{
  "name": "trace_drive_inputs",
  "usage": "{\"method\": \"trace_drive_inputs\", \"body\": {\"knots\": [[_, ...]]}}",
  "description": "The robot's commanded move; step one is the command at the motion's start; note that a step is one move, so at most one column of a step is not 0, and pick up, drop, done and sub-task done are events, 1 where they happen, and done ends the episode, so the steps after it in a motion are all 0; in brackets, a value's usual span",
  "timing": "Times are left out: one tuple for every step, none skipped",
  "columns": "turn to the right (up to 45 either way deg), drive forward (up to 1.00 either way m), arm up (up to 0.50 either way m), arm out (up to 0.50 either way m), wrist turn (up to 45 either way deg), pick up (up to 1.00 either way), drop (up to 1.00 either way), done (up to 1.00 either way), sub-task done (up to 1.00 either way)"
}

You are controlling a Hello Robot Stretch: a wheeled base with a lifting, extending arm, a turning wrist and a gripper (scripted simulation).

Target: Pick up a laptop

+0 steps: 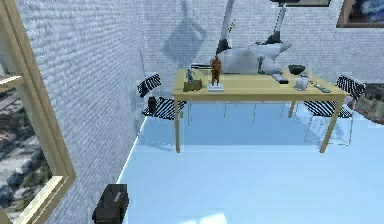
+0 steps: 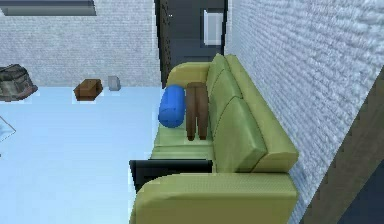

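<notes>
The gripper's state cannot be told from these views, nor whether it carries anything

On the arm side, nearest the robot, an olive-green sofa (image 2: pixel 245 120) runs lengthwise along a white brick wall (image 2: pixel 320 70). Just behind its near armrest a thin dark panel (image 2: pixel 170 163) with straight edges stands upright at the seat's end. By shape and colour it may be the laptop, though I cannot tell for sure. Farther along the seat a blue cushion (image 2: pixel 172 105) lies touching a brown trouser-like thing that lies on the seat beside the backrest. Beyond the sofa's far end is a dark door (image 2: pixel 185 35). On the pale floor to the left sit a brown box (image 2: pixel 88 89) and, just beside it, a small grey object (image 2: pixel 114 83). A grey-brown bundle (image 2: pixel 14 82) lies at the left edge.

Ahead, well apart from the robot, stands a wooden table (image 1: pixel 250 90). On its left part a brown statuette (image 1: pixel 215 70) stands upright, with a small dark green object (image 1: pixel 192 80) just beside it. A large pale grey shape (image 1: pixel 250 58) is at or behind the table's back edge. Toward the right are a dark bowl (image 1: pixel 297 69), a white vessel (image 1: pixel 301 83) and a small flat dark object (image 1: pixel 323 90). Striped chairs flank the table, one on the left (image 1: pixel 152 92) and one on the right (image 1: pixel 345 92). A black box (image 1: pixel 111 205) sits on the floor near the wooden window frame (image 1: pixel 40 110)
</notes>
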Motion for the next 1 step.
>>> {"method": "trace_drive_inputs", "body": {"knots": [[0.0,0.0,0.42,0.0,0.0,0.0,0.0,0.0,0.0]]}}
